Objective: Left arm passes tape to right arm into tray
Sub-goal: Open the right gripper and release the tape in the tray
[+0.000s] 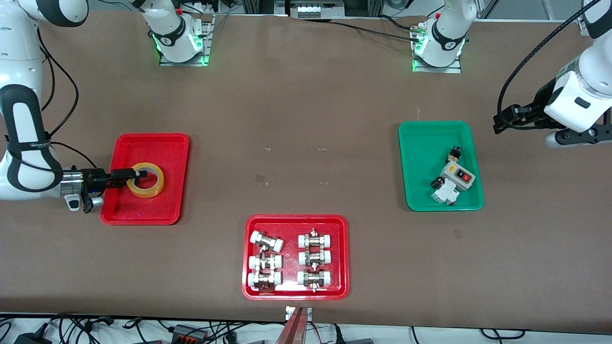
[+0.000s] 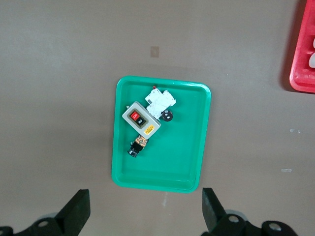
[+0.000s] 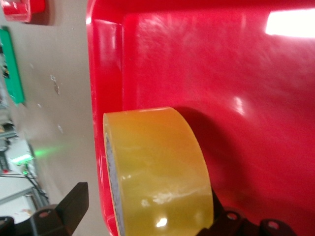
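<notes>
The handover looks done and the job is near its end: the tape (image 1: 147, 179) is down in the tray (image 1: 143, 217) at the right arm's end of the table, with the right gripper (image 1: 135, 175) open around its wall (one finger inside the ring). What remains is pulling clear. The left gripper (image 1: 500, 124) waits, spread and empty, beside the green tray (image 2: 119, 167).

Tape (image 3: 157, 172) sits betw. right gripper (image 3: 142, 216) fingers (image 3: 74, 204), over red tray (image 3: 236, 88); green tray (image 3: 12, 69) & table (image 3: 54, 108) at frame edge.
</notes>
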